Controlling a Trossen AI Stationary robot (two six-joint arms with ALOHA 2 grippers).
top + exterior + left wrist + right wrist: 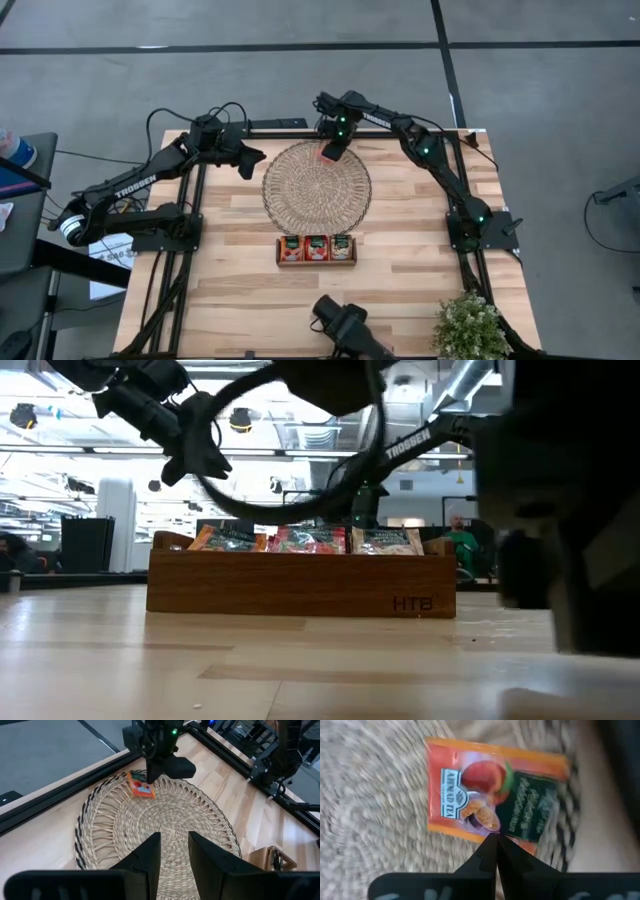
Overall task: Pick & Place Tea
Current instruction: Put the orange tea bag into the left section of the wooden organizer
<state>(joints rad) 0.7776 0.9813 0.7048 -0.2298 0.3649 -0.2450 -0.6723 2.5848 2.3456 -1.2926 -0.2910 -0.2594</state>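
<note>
The right gripper (331,152) sits over the far edge of the mat (316,188), its fingers pinched together on the edge of one orange sachet (490,795). That sachet also shows at the mat's far rim in the left wrist view (140,785). Whether it hangs just clear of the weave or touches it I cannot tell.

The step in hand looks like the set-down — a sachet gripped and about to be let go. By my reading the next move calls for a release onto the mat near its far rim.

The tray has three compartments, and each holds sachets standing upright — their tops show above the front wall in the low view (300,585). How much room is left in any of them cannot be told.

The left gripper (252,160) waits just off the mat's left rim, fingers (147,855) partly open and holding nothing
</note>
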